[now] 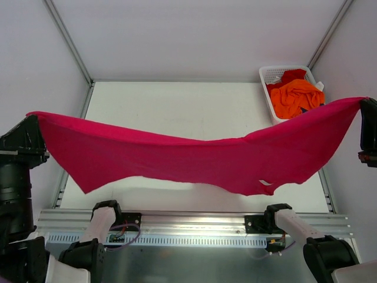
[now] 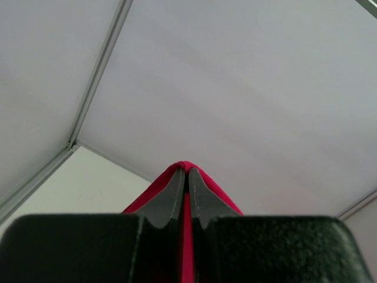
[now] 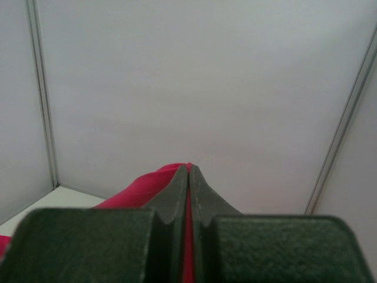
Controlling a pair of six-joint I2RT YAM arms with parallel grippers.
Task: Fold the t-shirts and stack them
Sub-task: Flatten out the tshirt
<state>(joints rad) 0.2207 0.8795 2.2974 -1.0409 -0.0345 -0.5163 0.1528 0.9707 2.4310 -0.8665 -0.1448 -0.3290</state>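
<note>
The magenta-pink t-shirt point(image 1: 194, 154) hangs stretched above the table point(image 1: 177, 106), sagging mid-span. The left gripper point(image 2: 188, 172) pinches its 9 o'clock end; the right gripper point(image 3: 188, 168) pinches the 3 o'clock end. At 1 o'clock, an orange t-shirt point(image 1: 296, 97) fills the white basket point(image 1: 266, 76).

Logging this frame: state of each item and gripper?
pink shirt: lifted off the table, stretched between both grippers, sagging mid-span
orange shirt: crumpled in the basket
red shirt: crumpled in the basket
basket: upright, far right corner
left gripper: shut on pink shirt
right gripper: shut on pink shirt
</note>
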